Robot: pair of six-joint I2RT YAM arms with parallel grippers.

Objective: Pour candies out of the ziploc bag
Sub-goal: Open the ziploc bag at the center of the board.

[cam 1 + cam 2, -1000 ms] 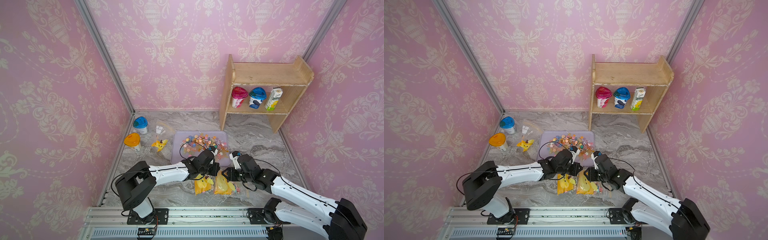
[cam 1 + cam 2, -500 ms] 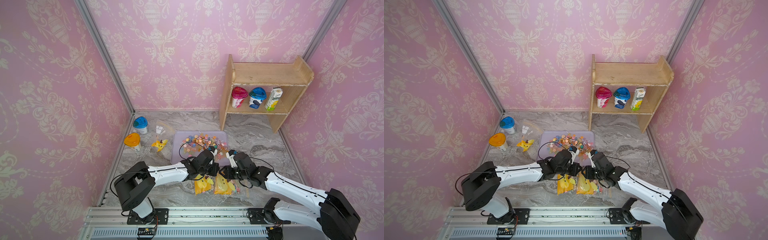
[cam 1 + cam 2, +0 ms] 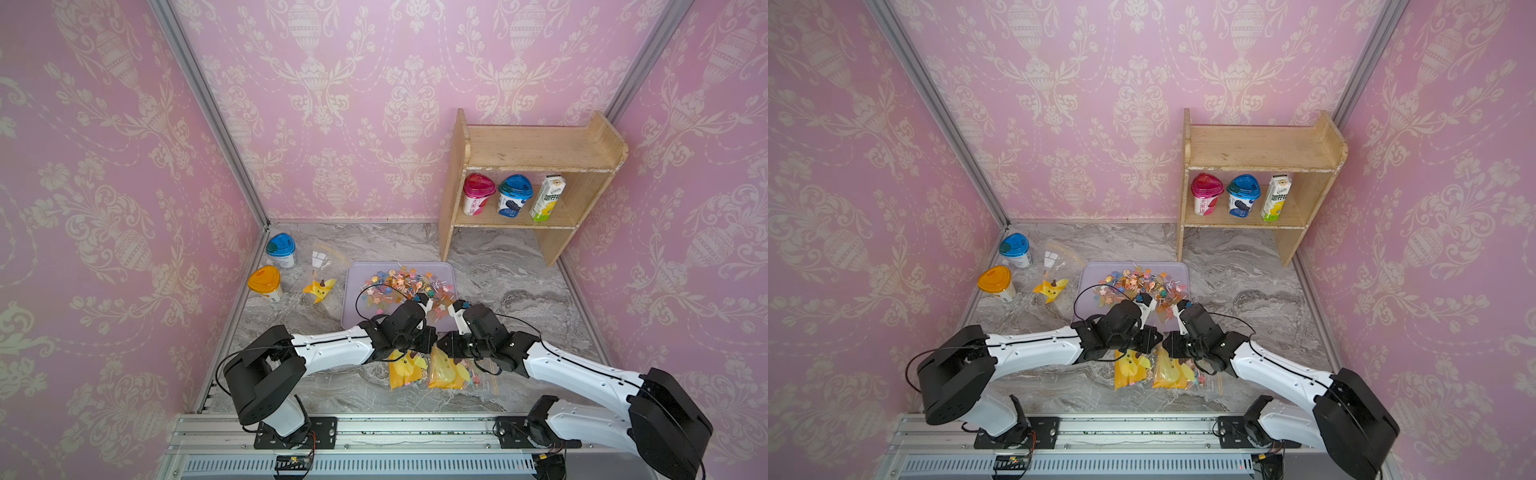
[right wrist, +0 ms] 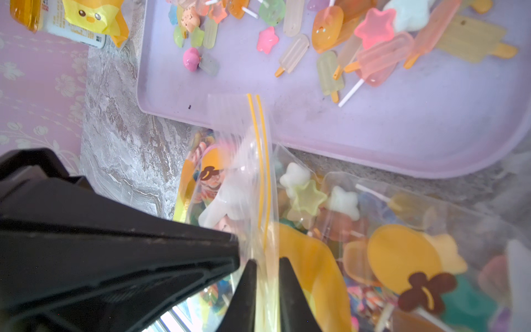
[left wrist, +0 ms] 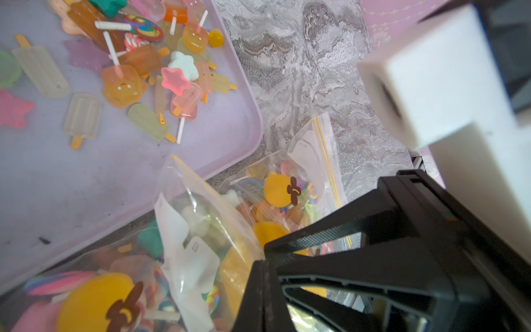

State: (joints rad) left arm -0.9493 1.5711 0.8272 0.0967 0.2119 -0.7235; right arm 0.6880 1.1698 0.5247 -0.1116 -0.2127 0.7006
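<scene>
The clear ziploc bag (image 3: 432,370) (image 3: 1158,370) lies on the marble floor just in front of the lilac tray (image 3: 351,316) (image 3: 1090,274). It holds candies (image 4: 402,258) (image 5: 278,189). More candies (image 3: 407,282) (image 3: 1142,280) lie spread on the tray. My left gripper (image 3: 428,338) (image 5: 263,287) is shut on the bag's raised film. My right gripper (image 3: 442,343) (image 4: 265,287) faces it almost tip to tip. Its jaws are closing on the bag's rim beside the yellow zip line (image 4: 263,172).
A blue-lidded cup (image 3: 281,249), an orange-lidded cup (image 3: 265,282) and another clear bag with a yellow duck piece (image 3: 320,286) sit left of the tray. A wooden shelf (image 3: 536,145) with two cups and a carton stands at the back right. Pink walls close in on three sides.
My right gripper has moved slightly left beside the left gripper and its jaws are closing on the bag's rim. The left gripper has stayed shut in place.
</scene>
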